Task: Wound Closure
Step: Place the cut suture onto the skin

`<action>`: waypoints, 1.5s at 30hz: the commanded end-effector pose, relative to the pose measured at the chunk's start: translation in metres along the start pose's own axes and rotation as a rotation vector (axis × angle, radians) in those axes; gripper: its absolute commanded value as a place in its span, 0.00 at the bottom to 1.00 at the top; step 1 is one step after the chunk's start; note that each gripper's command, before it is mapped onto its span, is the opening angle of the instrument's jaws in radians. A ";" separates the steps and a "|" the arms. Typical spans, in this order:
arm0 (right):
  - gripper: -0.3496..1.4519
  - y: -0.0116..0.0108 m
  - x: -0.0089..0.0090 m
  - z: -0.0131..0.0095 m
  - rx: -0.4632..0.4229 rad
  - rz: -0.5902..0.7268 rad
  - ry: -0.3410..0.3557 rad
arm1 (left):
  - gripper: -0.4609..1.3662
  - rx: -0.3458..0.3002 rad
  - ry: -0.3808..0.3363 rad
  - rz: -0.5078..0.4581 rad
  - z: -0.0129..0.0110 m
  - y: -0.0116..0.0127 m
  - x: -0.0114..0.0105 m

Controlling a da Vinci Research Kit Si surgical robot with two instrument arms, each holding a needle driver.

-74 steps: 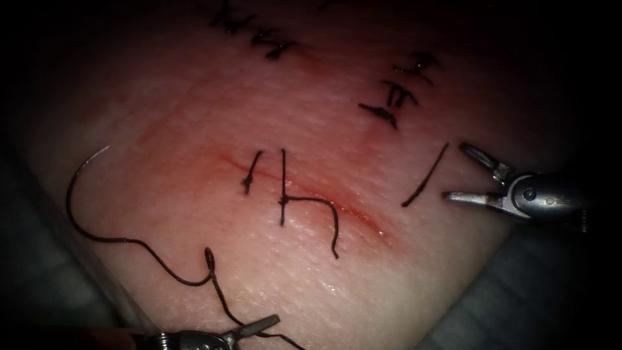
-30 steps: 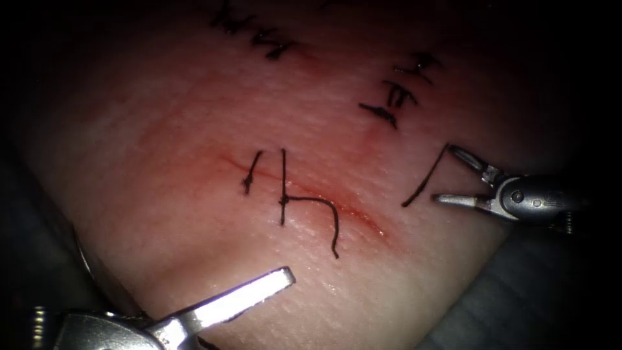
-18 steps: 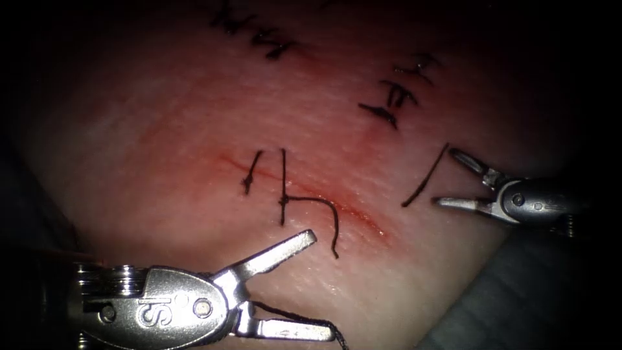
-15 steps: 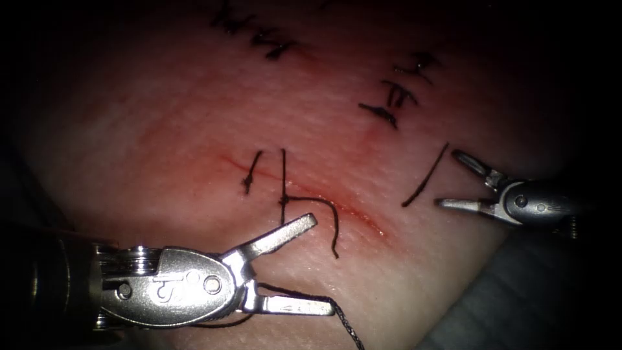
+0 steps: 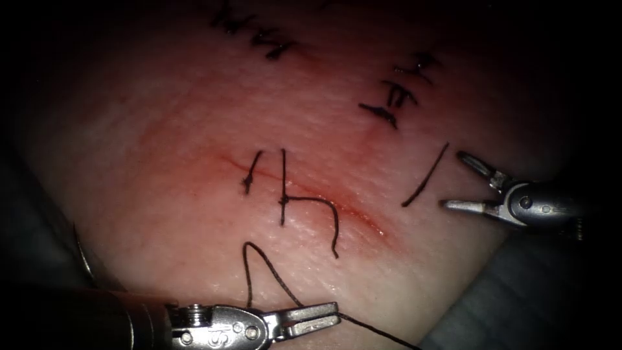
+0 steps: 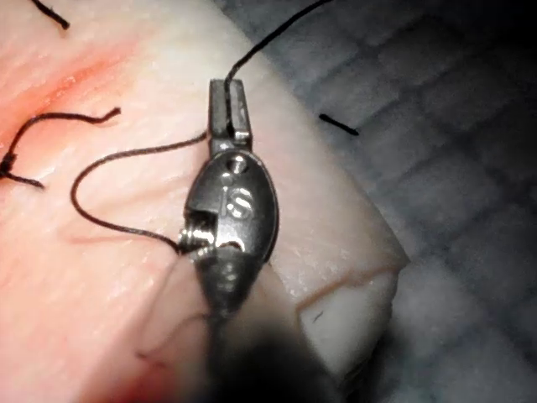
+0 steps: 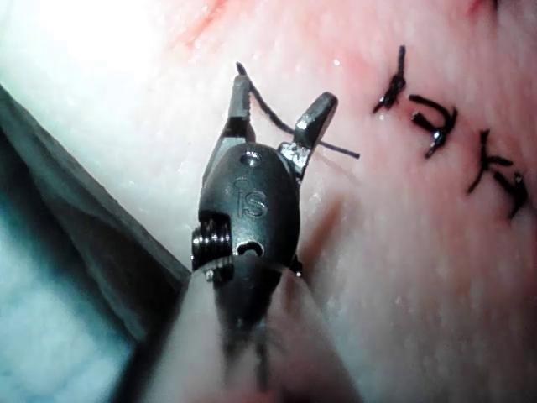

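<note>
While the left hand (image 5: pixel 324 315) is closed on the thread (image 5: pixel 272 272), the wide-open, empty right hand (image 5: pixel 457 181) is nearer the cut end (image 5: pixel 424 176)

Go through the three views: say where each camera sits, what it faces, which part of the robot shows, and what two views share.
Endoscope view: above and in front of the tissue, facing the cut; left tool shut on the thread, right tool open, holding nothing.
Left wrist view: near the left wrist, looking along the shaft at the left tool, shut on the thread.
Right wrist view: near the right wrist, facing the right tool, open over a cut thread end.
Shared: the cut thread end shows in the endoscope and right wrist views.
</note>
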 end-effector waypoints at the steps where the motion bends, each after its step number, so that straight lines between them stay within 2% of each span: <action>1: 0.99 0.0000 0.0000 0.0000 0.008 0.000 0.000 | 0.14 -0.013 -0.016 -0.003 0.0003 0.0002 -0.0005; 5: 0.99 0.0000 0.0000 0.0000 0.009 0.000 0.000 | 0.19 -0.023 -0.047 -0.003 0.0013 0.0007 -0.0028; 8: 0.99 -0.0001 0.0000 0.0000 0.009 0.000 0.000 | 0.21 -0.027 -0.044 -0.003 0.0017 0.0005 -0.0039; 11: 0.99 -0.0001 0.0000 -0.0001 0.009 0.000 0.000 | 0.30 -0.033 -0.059 -0.010 0.0021 -0.0002 -0.0050; 12: 0.99 -0.0001 0.0000 -0.0001 0.011 -0.001 -0.002 | 0.33 -0.035 -0.064 -0.019 0.0021 -0.0004 -0.0052; 15: 0.99 -0.0001 0.0001 0.0000 0.010 0.000 -0.002 | 0.54 -0.043 -0.100 -0.060 0.0022 -0.0008 -0.0057; 17: 0.99 -0.0001 0.0001 0.0001 0.010 0.000 -0.003 | 0.75 -0.057 -0.131 -0.075 0.0021 -0.0009 -0.0059; 18: 0.99 -0.0001 0.0001 0.0001 0.009 0.000 -0.003 | 0.81 -0.071 -0.147 -0.080 0.0020 -0.0009 -0.0060; 21: 0.99 -0.0002 0.0002 0.0002 0.008 0.000 -0.003 | 0.89 -0.090 -0.211 -0.095 0.0013 -0.0008 -0.0061; 22: 0.99 -0.0002 0.0002 0.0003 0.009 0.000 -0.003 | 0.90 -0.089 -0.254 -0.096 0.0005 -0.0007 -0.0062; 26: 0.99 -0.0003 0.0004 0.0002 0.011 0.000 -0.005 | 0.88 -0.056 -0.346 -0.068 -0.0013 -0.0002 -0.0064; 31: 0.99 -0.0007 0.0007 0.0001 0.013 0.000 -0.004 | 0.84 -0.033 -0.369 -0.018 -0.0034 0.0004 -0.0066; 37: 1.00 -0.0008 0.0009 0.0002 0.012 0.000 -0.004 | 0.70 0.001 -0.420 0.019 -0.0061 0.0015 -0.0061; 41: 0.99 -0.0008 0.0009 0.0003 0.011 0.000 -0.004 | 0.64 0.004 -0.430 0.025 -0.0083 0.0027 -0.0048; 45: 1.00 -0.0008 0.0009 0.0003 0.012 0.000 -0.004 | 0.61 -0.008 -0.437 0.040 -0.0104 0.0039 -0.0030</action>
